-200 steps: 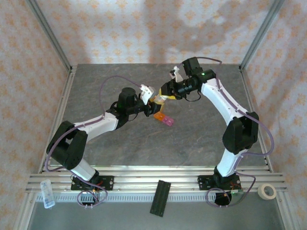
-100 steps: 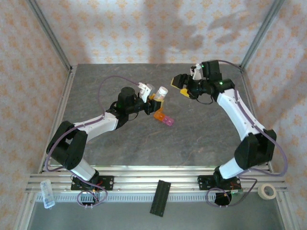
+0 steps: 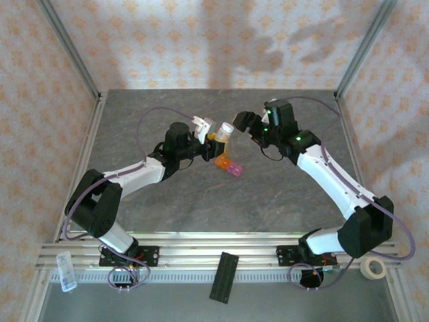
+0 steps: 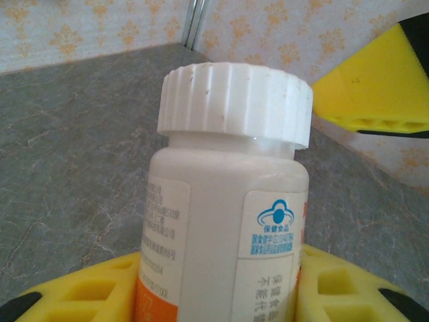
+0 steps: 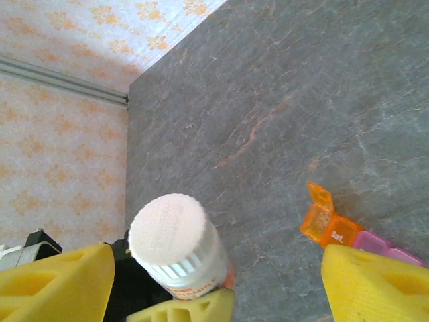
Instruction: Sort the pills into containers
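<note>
A white pill bottle (image 3: 226, 131) with its ribbed cap on is held upright above the table, my left gripper (image 3: 213, 138) shut on its body. Its label and cap (image 4: 234, 100) stand between my left gripper's (image 4: 221, 295) yellow fingers (image 4: 87, 295). My right gripper (image 3: 243, 126) is open just right of the cap. From the right wrist, the cap (image 5: 167, 231) lies between my right gripper's (image 5: 214, 288) spread fingers (image 5: 53, 282), touching neither. The containers (image 3: 228, 166) rest on the table below the bottle: orange (image 5: 325, 225), lid up, joined to pink (image 5: 379, 243). Pills are out of view.
A black bar (image 3: 224, 276) lies across the front rails. A tape roll (image 3: 373, 267) sits at the front right and a clear plastic piece (image 3: 67, 270) at the front left. Aluminium frame posts (image 3: 67, 47) and patterned walls enclose the grey table.
My right gripper opened, drew back to the right away from the bottle, then came back beside the cap. The left gripper and bottle stayed put.
</note>
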`<action>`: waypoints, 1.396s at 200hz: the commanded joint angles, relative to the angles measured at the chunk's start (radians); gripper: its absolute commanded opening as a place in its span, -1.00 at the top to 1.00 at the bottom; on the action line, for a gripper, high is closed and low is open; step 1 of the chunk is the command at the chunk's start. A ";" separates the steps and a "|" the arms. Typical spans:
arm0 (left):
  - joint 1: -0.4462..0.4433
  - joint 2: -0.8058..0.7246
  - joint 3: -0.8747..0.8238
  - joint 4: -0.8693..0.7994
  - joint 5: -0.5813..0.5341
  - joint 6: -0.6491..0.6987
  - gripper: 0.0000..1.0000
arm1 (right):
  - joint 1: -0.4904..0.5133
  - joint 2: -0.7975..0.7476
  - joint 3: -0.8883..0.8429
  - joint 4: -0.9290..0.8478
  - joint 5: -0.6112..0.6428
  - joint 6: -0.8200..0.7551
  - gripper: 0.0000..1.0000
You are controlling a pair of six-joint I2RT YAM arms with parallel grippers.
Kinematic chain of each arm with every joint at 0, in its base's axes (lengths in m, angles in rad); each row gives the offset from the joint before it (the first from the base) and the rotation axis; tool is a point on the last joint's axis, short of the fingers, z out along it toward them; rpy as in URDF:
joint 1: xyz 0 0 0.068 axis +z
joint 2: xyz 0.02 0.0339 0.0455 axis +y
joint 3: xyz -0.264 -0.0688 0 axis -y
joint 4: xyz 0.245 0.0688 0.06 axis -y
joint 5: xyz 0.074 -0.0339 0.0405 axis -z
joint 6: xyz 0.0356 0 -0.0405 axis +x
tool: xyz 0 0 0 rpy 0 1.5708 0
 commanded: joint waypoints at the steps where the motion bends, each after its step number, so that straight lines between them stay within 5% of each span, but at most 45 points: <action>1: -0.004 -0.018 0.032 -0.006 0.022 -0.010 1.00 | 0.027 0.043 0.052 0.024 0.059 -0.021 -0.60; 107: -0.006 -0.024 0.037 -0.014 0.052 -0.018 1.00 | 0.074 0.155 0.148 0.013 0.033 -0.058 -0.44; 224: -0.006 -0.038 0.032 0.023 0.055 -0.046 1.00 | 0.077 0.170 0.134 0.033 -0.029 -0.161 0.30; 256: -0.004 -0.055 0.014 0.088 0.091 -0.096 1.00 | 0.022 0.135 0.096 0.084 -0.241 -0.380 0.31; 279: -0.001 -0.059 -0.004 0.179 0.137 -0.169 1.00 | -0.056 0.123 0.067 0.168 -0.461 -0.390 0.31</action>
